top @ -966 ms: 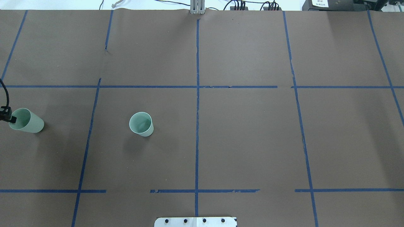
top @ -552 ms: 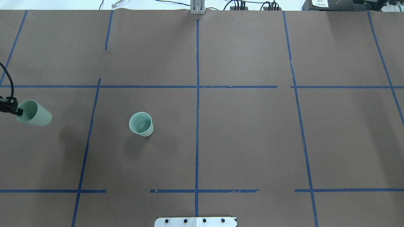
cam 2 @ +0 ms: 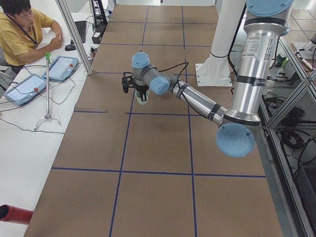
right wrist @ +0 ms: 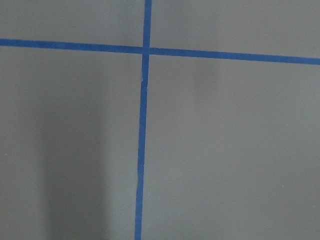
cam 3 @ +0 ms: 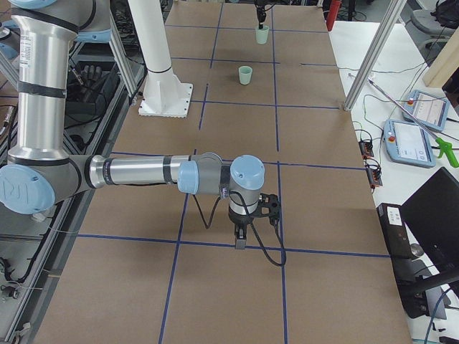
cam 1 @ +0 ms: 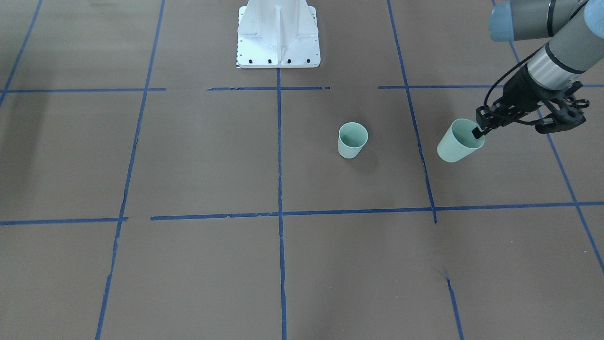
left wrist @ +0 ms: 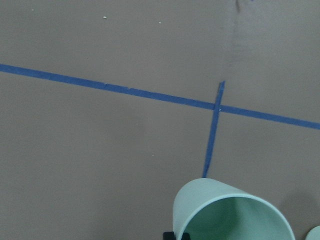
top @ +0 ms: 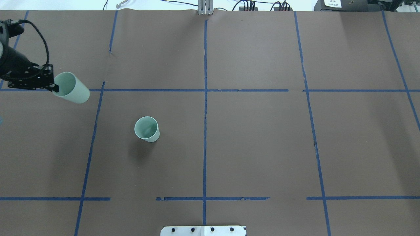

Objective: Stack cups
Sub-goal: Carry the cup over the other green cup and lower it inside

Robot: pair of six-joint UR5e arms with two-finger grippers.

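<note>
Cups aren't stacked yet, so we'd call this maybe a third of the way in. We've got 1 cup (cam 1: pixel 460 140) pinched at its rim by the left gripper (cam 1: pixel 477 132), seemingly 1 finger inside the wall and 1 outside. It looks to be hanging up off the table (top: pixel 262 147), close to the left edge. The other cup (top: pixel 147 128) stands upright and empty in the left half, well in from that edge and roughly midway between the robot's edge and the far edge. The 2 are well apart, nothing nested.

What's left, as we read it: carry the held one across until it sits above the standing one, line up base over rim, lower it in, let go.

Our right gripper (cam 3: pixel 240 242) hangs over the right half, far from both. Only a side view catches it, so we can't tell whether it's open or closed. Its wrist camera shows just table and blue tape (right wrist: pixel 142 150).

Count: 2 cups, 1 held and 1 standing; 2 grippers, 1 busy.
</note>
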